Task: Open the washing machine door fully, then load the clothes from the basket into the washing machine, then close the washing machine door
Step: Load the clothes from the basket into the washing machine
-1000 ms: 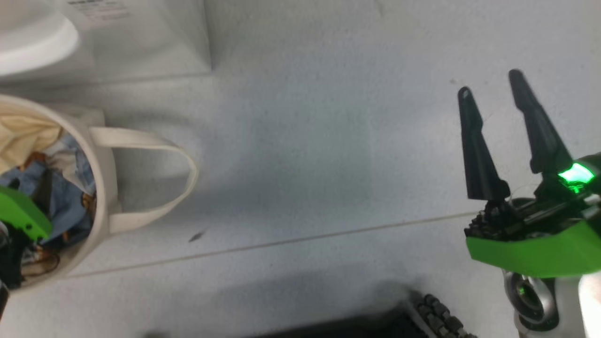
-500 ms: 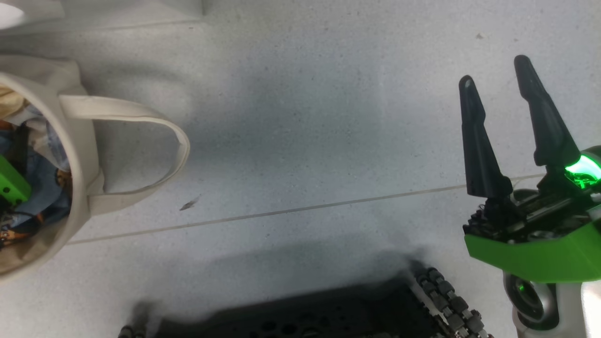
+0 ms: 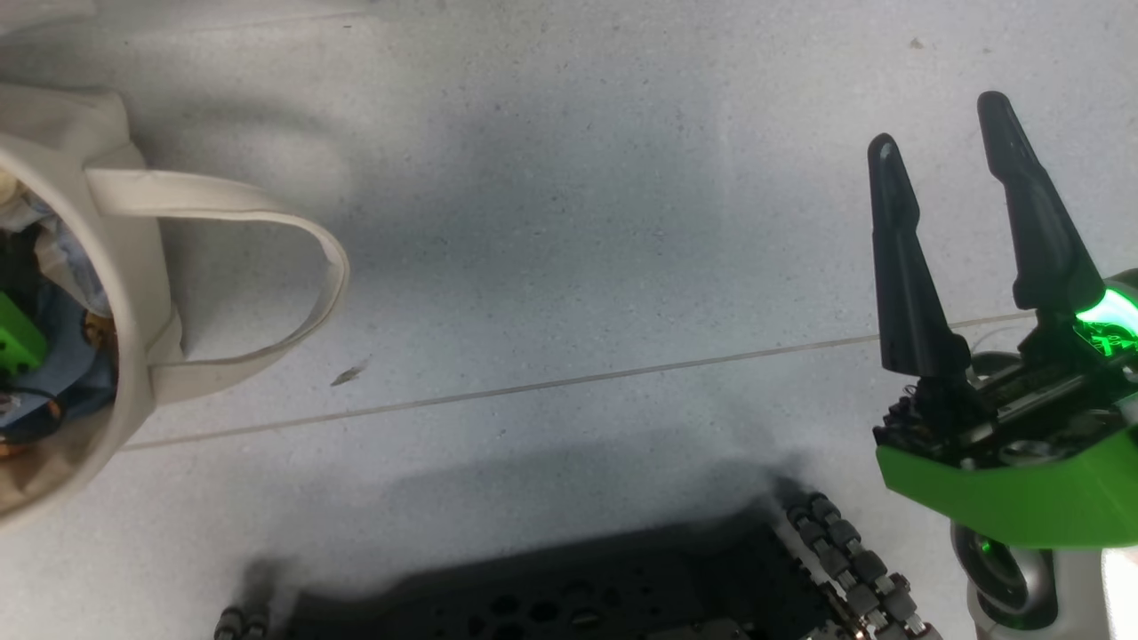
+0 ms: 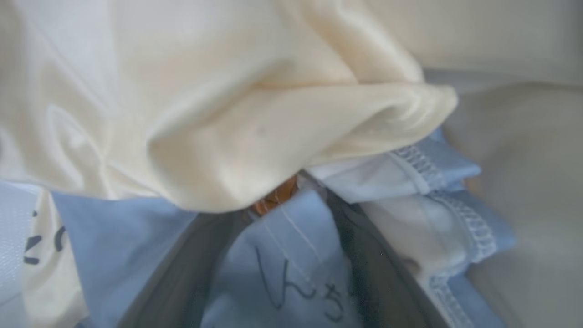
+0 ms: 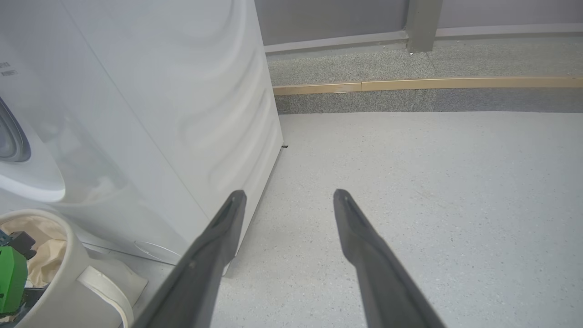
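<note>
So on the far left, the left gripper [image 4: 287, 209] was down inside the basket [image 3: 133, 293]. Its two fingers [image 4: 182, 273] were spread wide and pushed into the clothes [image 3: 62, 373]. Blue fabric [image 4: 282, 264] sat between them and wasn't pinched. I counted more than two pieces, among them that blue one and a cream garment [image 4: 227, 114] bunched on top. There was one basket with one loop handle [image 3: 267, 213] showing, parked just in front of the one washing machine [image 5: 159, 91]. The middle was bare floor [image 3: 569, 222], with the robot's dark base [image 3: 578, 604] near. On the right, the right gripper [image 3: 937, 120] hung over the floor, two fingers apart, holding nothing. Versus a second earlier, the head camera swung. The basket sat further left in the picture and the machine's corner left the head view. Both grippers were spread just the same.
</note>
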Robot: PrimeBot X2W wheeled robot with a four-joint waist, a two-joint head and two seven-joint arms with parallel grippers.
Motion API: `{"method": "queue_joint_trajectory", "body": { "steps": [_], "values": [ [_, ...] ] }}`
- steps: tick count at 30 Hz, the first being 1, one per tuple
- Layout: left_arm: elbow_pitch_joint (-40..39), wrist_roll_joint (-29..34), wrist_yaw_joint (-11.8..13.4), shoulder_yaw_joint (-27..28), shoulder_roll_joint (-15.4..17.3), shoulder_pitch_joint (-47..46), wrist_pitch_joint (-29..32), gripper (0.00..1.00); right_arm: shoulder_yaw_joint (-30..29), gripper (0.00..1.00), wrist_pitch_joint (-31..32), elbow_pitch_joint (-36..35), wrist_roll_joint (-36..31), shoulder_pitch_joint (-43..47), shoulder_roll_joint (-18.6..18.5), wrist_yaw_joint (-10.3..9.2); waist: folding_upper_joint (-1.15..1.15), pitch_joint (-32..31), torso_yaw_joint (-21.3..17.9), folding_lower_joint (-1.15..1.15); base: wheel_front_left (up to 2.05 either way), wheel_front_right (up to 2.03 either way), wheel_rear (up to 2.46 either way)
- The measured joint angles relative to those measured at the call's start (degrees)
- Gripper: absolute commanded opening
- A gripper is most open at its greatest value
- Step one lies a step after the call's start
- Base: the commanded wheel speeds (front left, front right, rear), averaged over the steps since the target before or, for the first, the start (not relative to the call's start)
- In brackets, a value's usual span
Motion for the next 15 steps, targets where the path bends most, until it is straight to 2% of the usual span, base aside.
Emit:
{"method": "queue_joint_trajectory", "body": {
  "steps": [1, 2, 3, 4, 9, 15],
  "values": [
    [-0.01, -0.21, 0.00, -0.53, 0.00, -0.01, 0.00, 1.00, 0.03, 1.00, 0.00, -0.01, 0.01, 0.00, 0.01, 0.00, 0.00, 0.07, -0.01, 0.00, 0.00, 0.00, 0.00],
    [-0.07, -0.26, 0.00, -1.00, 0.00, -0.01, 0.00, 0.94, 0.05, 1.00, 0.00, -0.03, 0.00, 0.00, 0.01, 0.00, 0.00, 0.10, 0.00, 0.00, 0.00, 0.00, 0.00],
    [-0.33, -0.25, 0.00, -1.33, 0.01, -0.01, -0.29, 0.05, 0.07, 1.00, 0.00, -0.03, 0.00, 0.00, 0.01, 0.00, 0.00, 0.09, 0.01, 0.00, 0.00, 0.00, 0.00],
    [-0.55, -0.29, 0.00, -1.55, 0.01, -0.02, -0.62, 0.00, 0.07, 1.00, 0.00, -0.04, 0.00, 0.00, 0.01, 0.00, 0.00, 0.04, 0.05, 0.00, 0.00, 0.00, 0.00],
    [-2.33, -1.11, 0.01, -3.44, -0.07, 0.03, -2.25, 0.00, 0.00, 1.00, 0.00, 0.01, 0.00, 0.01, 0.01, 0.00, 0.01, -1.32, 0.36, 0.00, 0.00, 0.00, 0.00],
    [-5.94, -2.03, 0.01, -5.53, 0.07, 1.58, -7.14, 0.00, -0.08, 1.00, -0.01, 1.10, 0.04, 0.00, -0.09, 0.00, 0.01, -4.78, 0.95, 0.00, 0.00, 0.00, 0.00]
  ]
}}
